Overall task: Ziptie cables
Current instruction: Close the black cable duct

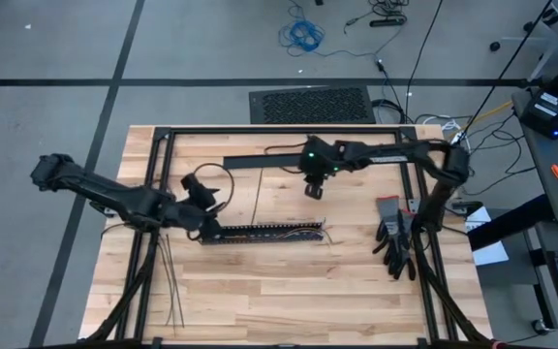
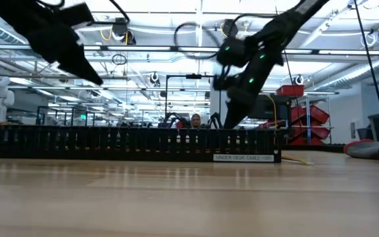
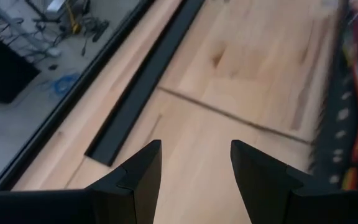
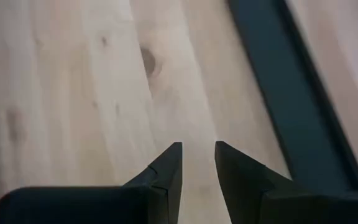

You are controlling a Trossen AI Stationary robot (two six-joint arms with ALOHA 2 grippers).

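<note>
The cables (image 3: 355,93), a bundle of coloured wires, lie inside the long black slotted duct (image 1: 264,233) at the table's middle. Several zipties (image 1: 170,283) lie flat on the wood near the front left; one more thin dark strip (image 1: 257,204) lies just behind the duct. My left gripper (image 3: 196,168) hovers open above the duct's left end, with only bare wood between its fingers. My right gripper (image 4: 198,165) hangs above the table behind the duct's right part (image 1: 315,191). Its fingers stand a narrow gap apart with nothing between them.
A long flat black strip (image 1: 264,159) lies on the table behind the duct. Black gloves (image 1: 395,244) lie at the right. A black metal frame (image 1: 163,145) runs around the table. Bare wood stretches in front of the duct.
</note>
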